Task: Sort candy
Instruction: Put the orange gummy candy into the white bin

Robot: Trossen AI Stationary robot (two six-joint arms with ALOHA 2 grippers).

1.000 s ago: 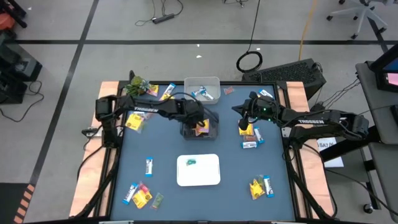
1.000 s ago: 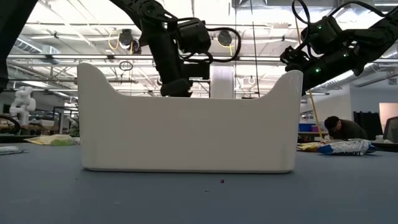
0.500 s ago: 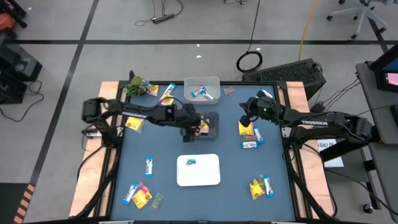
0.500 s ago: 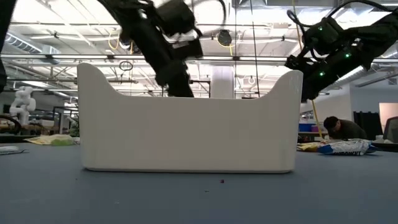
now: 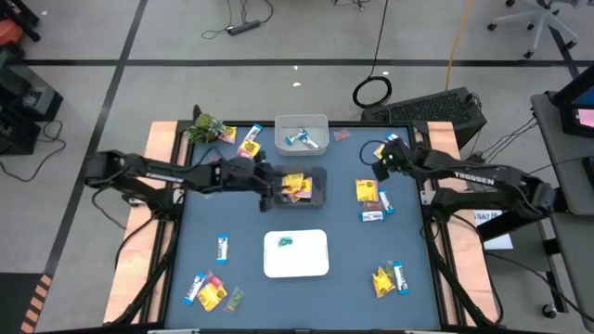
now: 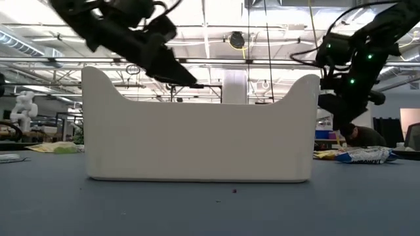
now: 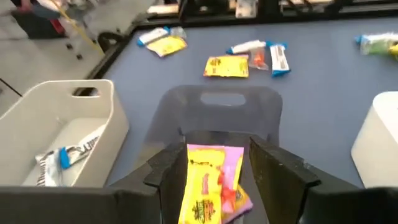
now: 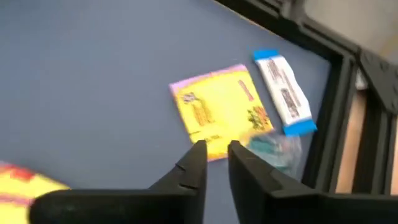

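Plainly the candy is light, thin and crinkly: yellow packets (image 5: 295, 186) lie in the dark bin (image 5: 316, 195) at mid-table, others scattered flat around. The left end effector (image 7: 214, 168), fingers apart, hovers just above that bin. The right end effector (image 8: 214, 163), fingers nearly together and empty, hangs over a yellow packet (image 8: 219, 111) and blue-and-white bar (image 8: 285, 92) at the table's right; I judge an edge pinch safest, since flat foil slips.

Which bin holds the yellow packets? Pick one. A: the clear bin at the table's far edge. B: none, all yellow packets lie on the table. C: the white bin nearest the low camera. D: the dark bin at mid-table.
D: the yellow packets lie inside the dark bin, just ahead of the open left tool; the clear bin holds blue-and-white bars.
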